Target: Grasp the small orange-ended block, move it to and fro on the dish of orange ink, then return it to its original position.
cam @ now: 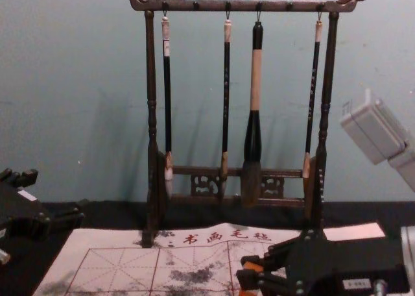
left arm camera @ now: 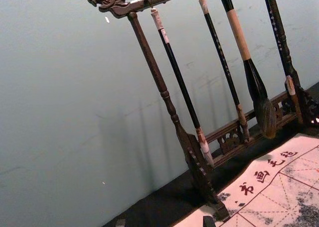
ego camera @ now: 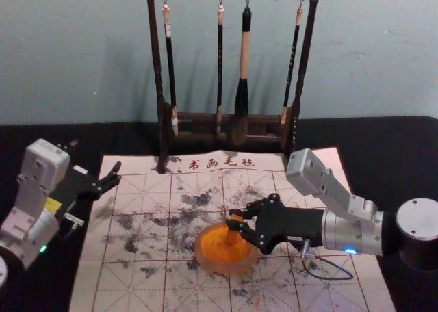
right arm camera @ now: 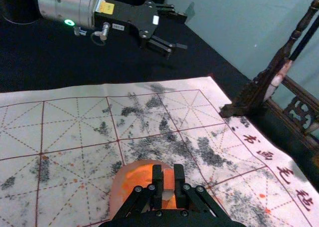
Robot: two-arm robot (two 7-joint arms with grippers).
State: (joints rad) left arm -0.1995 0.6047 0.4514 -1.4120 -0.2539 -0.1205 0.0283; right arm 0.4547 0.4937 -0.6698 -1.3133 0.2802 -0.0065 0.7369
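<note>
Block (right arm camera: 168, 177) | orange, pale-banded | in right tool (ego camera: 235, 218), over dish (ego camera: 200, 255) | left tool (cam: 53, 194) aside

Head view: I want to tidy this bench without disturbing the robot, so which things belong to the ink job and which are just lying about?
In the job:
Block, held in the right gripper
Dish of orange ink, below that gripper

Just there:
Rack
Four brushes, hanging from it
Mat, under the dish
Left gripper, idle and open at the left
</note>
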